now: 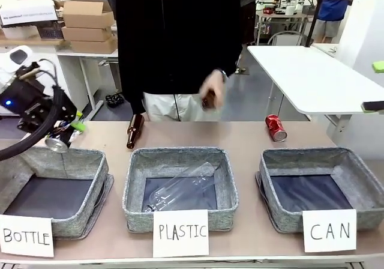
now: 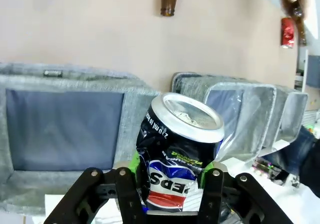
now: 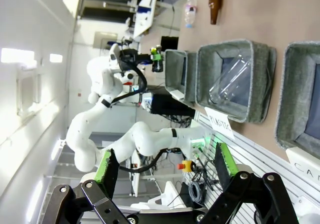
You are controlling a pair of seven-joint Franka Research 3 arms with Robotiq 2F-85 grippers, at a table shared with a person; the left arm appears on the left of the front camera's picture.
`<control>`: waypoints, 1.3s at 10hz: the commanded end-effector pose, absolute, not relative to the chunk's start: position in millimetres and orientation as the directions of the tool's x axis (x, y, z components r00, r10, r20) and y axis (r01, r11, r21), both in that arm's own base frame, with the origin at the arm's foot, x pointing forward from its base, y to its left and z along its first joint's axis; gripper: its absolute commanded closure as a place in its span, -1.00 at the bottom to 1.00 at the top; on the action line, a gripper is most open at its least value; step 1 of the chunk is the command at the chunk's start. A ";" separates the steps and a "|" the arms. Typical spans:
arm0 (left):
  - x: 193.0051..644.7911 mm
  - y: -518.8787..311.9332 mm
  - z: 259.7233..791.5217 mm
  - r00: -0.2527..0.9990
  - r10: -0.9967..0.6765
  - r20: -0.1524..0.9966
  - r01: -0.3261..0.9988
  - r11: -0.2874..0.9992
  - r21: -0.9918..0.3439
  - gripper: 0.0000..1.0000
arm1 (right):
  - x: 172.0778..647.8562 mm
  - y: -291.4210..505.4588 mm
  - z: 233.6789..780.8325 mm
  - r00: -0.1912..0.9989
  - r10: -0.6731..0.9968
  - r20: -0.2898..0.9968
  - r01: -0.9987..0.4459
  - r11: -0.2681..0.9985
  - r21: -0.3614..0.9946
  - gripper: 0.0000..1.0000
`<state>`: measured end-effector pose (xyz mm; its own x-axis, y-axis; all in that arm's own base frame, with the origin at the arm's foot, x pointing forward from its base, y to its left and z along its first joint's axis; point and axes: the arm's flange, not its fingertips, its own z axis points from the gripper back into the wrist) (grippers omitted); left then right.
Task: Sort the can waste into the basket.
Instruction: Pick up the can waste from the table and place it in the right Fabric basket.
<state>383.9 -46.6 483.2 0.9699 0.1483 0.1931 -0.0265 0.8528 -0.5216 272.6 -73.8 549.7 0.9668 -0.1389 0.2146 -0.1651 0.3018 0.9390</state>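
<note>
Left wrist view, bottom centre: the left hand (image 2: 170, 168) gripped the black can (image 2: 181, 144), presumably for carrying to the CAN basket (image 1: 360, 172) at front view's lower right. The right hand (image 3: 165, 160) gaped empty.

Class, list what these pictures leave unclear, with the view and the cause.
1. Front view: person's hand blurred by motion; what it grips is unclear.
2. Left wrist view: black can's base hidden between the left gripper's fingers.
3. Right wrist view: CAN basket cut off by the picture's edge.
4. Front view: red can's print too small to read.
</note>
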 end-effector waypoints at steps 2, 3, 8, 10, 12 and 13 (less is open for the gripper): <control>400.8 -76.8 479.8 0.959 -0.038 0.282 0.206 0.778 -0.594 0.07 | 258.9 -90.3 564.7 0.960 -0.189 0.207 -0.146 0.295 0.944 -1.00; 430.5 -127.8 497.1 0.906 -0.241 0.347 0.404 0.733 -0.547 0.07 | 250.2 -107.7 572.4 0.961 -0.176 0.213 -0.160 0.274 0.948 -1.00; 471.1 -448.3 529.3 0.458 -0.829 0.321 0.871 0.346 -0.350 0.07 | 192.4 -218.8 562.8 0.904 -0.411 0.116 0.053 0.378 0.924 -1.00; 452.9 -548.3 513.7 0.338 -0.862 0.378 0.913 0.203 -0.354 0.07 | 185.3 -227.4 544.6 0.889 -0.452 0.074 0.103 0.355 0.929 -1.00; 415.0 -618.7 491.8 0.305 -0.856 0.417 0.903 0.120 -0.413 0.07 | 199.6 -210.3 530.2 0.926 -0.373 0.061 0.069 0.324 0.944 -1.00; 410.6 -632.3 479.9 0.376 -0.808 0.454 0.882 0.162 -0.443 0.07 | 183.9 -229.7 539.9 0.892 -0.442 0.099 0.072 0.354 0.933 -1.00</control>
<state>399.1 -622.9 477.2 0.3153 -0.8476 0.4267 0.8996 0.1239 -0.4187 190.9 -220.7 530.3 0.9064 -0.4158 0.0741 0.0790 0.3393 0.9373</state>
